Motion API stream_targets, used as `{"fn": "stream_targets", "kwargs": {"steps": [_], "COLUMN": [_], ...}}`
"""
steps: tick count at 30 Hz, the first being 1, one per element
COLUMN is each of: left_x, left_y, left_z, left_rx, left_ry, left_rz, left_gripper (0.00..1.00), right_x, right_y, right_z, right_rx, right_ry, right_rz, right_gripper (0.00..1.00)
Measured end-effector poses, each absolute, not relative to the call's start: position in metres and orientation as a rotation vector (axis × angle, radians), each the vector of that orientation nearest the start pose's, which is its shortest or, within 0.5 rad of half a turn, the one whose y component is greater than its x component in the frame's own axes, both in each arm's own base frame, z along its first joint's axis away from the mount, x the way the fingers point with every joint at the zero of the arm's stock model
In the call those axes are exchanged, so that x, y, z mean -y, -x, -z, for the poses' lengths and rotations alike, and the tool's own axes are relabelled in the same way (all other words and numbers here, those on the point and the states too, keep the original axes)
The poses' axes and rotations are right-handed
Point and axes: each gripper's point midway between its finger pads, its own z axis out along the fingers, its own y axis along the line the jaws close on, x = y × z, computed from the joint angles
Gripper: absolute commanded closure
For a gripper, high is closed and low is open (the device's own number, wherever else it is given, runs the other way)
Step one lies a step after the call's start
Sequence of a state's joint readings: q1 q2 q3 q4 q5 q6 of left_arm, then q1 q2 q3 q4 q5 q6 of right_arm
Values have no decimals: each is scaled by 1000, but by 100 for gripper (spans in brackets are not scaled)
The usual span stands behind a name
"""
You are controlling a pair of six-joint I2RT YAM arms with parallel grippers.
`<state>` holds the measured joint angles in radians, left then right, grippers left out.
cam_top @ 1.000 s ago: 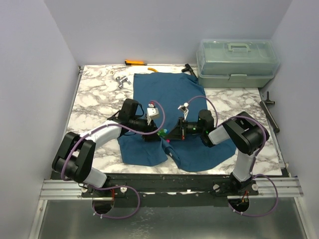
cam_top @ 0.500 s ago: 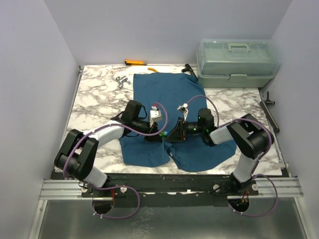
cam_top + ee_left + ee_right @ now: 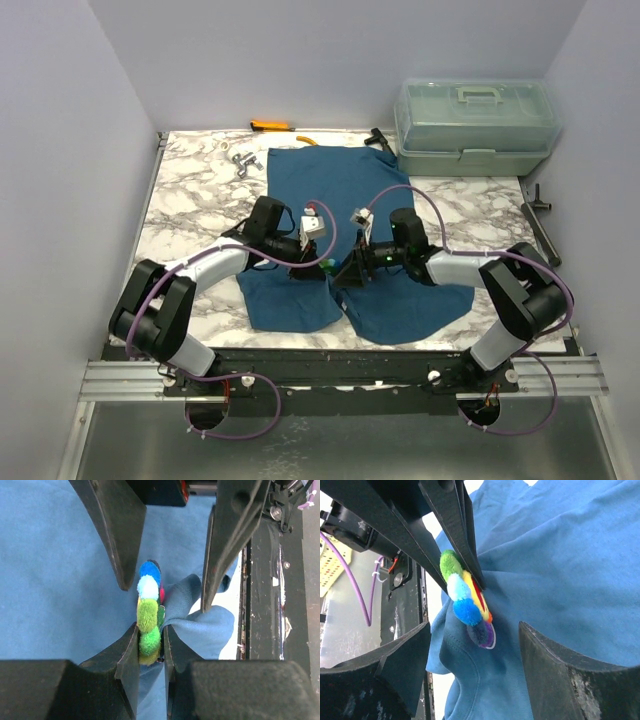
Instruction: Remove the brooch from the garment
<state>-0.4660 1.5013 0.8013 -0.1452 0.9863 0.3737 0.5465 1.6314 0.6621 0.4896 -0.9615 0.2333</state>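
Brooch (image 3: 148,600) pinched in left gripper (image 3: 150,632), right gripper (image 3: 472,635) open beside it, translucent box (image 3: 477,125) lidded, contents unclear

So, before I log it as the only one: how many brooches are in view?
1. The brooch is on the near part of the garment, pinched by the left gripper. Folds may hide others.

The brooch (image 3: 148,615) is fuzzy, woolly pompoms; the shirt (image 3: 55,580) is soft matt cloth. The left gripper (image 3: 149,632) looks like matt black plastic. The table (image 3: 190,200) is smooth, marbled.
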Motion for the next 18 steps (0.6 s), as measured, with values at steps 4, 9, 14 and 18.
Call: {"fn": "stream_targets", "kwargs": {"steps": [4,9,14,18], "left_x": [270,270,269,270], "left_y": [-230,-231,-232,-234], "left_z": [-106,-102,-100,-101], "left_rx": [-1832,-1871,-1895,-1905], "left_ry": [-1286,-1262,-1246,-1234], "left_rz": [1211,1219,1221,1216], "left_gripper": [94,94,94,84], "right_x": [-318,-324,-326,-327], "right_y": [-219,-220,-230,-238], "right_z": [-92,-94,-89,-84], "right_rx": [-1940,-1943,-1969,-1995], "right_ry": [958,954,923,907], "right_rz": [-1433,-1415,-1358,-1319], "right_gripper": [26,28,40,69]}}
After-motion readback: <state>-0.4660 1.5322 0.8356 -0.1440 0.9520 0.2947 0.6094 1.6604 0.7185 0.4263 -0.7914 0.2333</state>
